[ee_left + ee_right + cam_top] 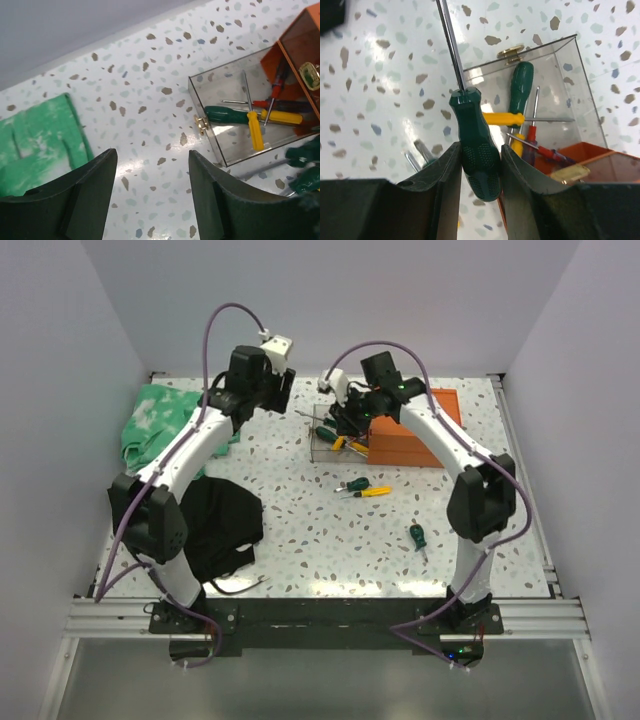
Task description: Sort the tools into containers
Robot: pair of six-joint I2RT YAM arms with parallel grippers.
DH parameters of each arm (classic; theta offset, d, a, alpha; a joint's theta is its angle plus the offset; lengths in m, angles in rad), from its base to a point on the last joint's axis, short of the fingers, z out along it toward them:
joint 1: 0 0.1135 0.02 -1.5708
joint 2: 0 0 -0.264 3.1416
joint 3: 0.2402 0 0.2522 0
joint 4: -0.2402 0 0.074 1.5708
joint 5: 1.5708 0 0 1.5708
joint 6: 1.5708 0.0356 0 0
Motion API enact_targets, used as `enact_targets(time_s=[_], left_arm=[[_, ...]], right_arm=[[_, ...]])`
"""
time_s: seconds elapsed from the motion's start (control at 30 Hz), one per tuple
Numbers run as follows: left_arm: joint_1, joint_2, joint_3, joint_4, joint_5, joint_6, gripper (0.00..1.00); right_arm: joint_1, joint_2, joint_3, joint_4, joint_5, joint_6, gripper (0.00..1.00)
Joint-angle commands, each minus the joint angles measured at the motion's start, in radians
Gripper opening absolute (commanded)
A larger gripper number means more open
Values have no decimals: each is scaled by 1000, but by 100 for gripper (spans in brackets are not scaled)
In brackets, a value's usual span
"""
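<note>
**Far-left corner of the surface (320, 550).** A green cloth (160, 425) lies here, partly covered by the left arm. In the left wrist view the frame edge cuts it off. A black cloth (225, 525) lies nearer, by the left edge, and the arm's lower link hides part of it.

**Left end effector (152, 195).** The jaws stand wide apart with nothing between them. It is above bare surface between the green cloth and the clear drawer (235, 85). From above, its fingers show beyond the wrist housing.

**Clear drawer.** It stands toward the far edge, right of centre, pulled out in front of the orange chest (440, 405). A brass knob (201, 123) is on its front. Inside lie a green screwdriver (225, 115), a yellow screwdriver (255, 132) and a red screwdriver (276, 89). More shafts and handles overlap there, so the count cannot be told.

**Right end effector (480, 150).** It is clamped on the handle of the held screwdriver (472, 125), which is dark green. The shaft points away and its tip is cut off at the top of the frame. It is above the drawer's left side; whether over the tray or just outside cannot be told. Grey metal stubs (417, 155) beside one finger cannot be identified.

**Orange chest.** From above, the right arm partly hides it.

**Centre of the surface.** A loose green screwdriver (356, 483) and a loose yellow screwdriver (375, 492) lie side by side. A stubby screwdriver (417, 535) with a green handle lies apart, nearer the near-right corner.
</note>
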Motion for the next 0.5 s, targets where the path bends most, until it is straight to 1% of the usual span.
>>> enact_targets(time_s=[0.0, 0.03, 0.1, 0.3, 0.33, 0.4, 0.43, 0.47], left_arm=[[13, -134, 17, 35, -110, 49, 64], [13, -143, 5, 38, -110, 55, 64], [16, -162, -21, 44, -116, 58, 65], [33, -156, -21, 51, -87, 58, 66], [33, -151, -17, 51, -72, 50, 66], [33, -136, -6, 49, -53, 41, 66], [33, -130, 5, 48, -33, 29, 66], [33, -121, 9, 46, -23, 24, 66]], right_arm=[[24, 108, 165, 62, 88, 326, 0], [27, 146, 183, 47, 145, 353, 0], [29, 165, 219, 40, 203, 378, 0], [32, 147, 188, 50, 327, 422, 0], [32, 144, 182, 51, 343, 441, 4], [35, 138, 165, 53, 376, 471, 17], [37, 135, 156, 54, 384, 482, 31], [40, 133, 150, 51, 386, 491, 41]])
